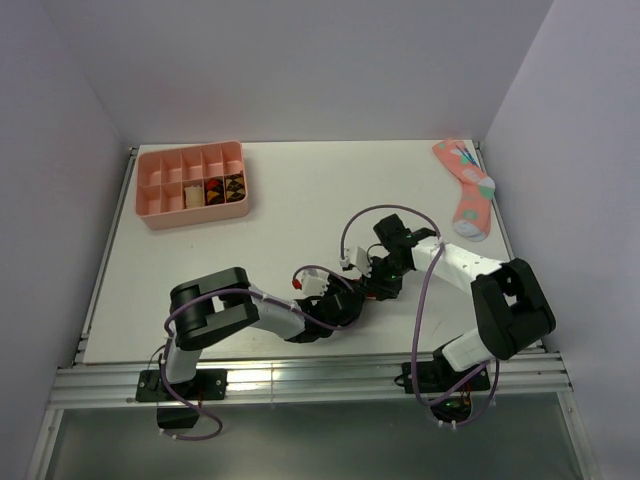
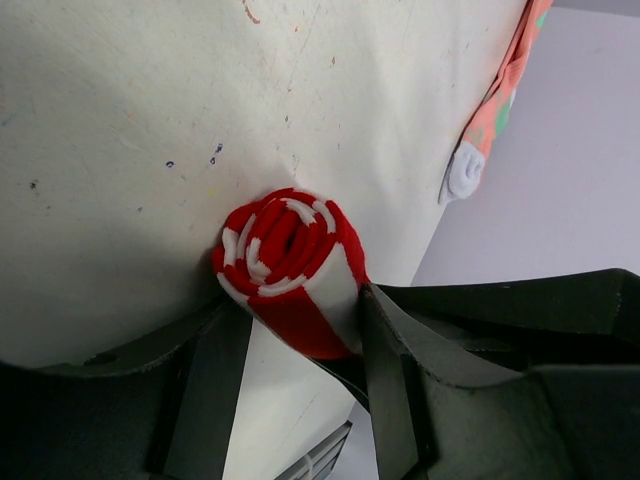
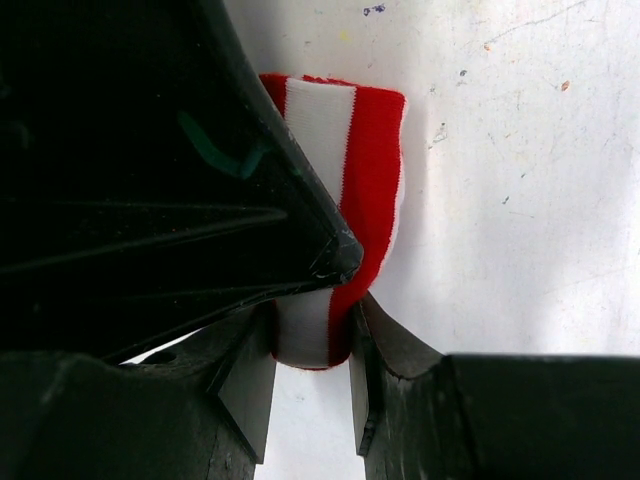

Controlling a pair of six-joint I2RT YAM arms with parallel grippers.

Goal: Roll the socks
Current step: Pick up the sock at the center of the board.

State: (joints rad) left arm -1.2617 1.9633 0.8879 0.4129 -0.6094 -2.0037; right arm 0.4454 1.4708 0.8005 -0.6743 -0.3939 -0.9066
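A red-and-white striped sock (image 2: 290, 265) is wound into a tight roll lying on the white table (image 2: 150, 120), its spiral end facing the left wrist camera. My left gripper (image 2: 300, 300) is part open around the roll, a finger on each side. In the right wrist view my right gripper (image 3: 310, 320) is shut on one end of the same striped sock (image 3: 350, 150), and the left gripper's dark finger (image 3: 180, 200) covers part of the roll. From above, the left gripper (image 1: 345, 300) and right gripper (image 1: 385, 275) meet at the table's middle front and hide the roll.
A pink patterned sock (image 1: 465, 190) lies flat at the back right corner, also in the left wrist view as the pink sock (image 2: 500, 90). A pink divided tray (image 1: 190, 185) with small items stands at the back left. Walls close in the table's sides.
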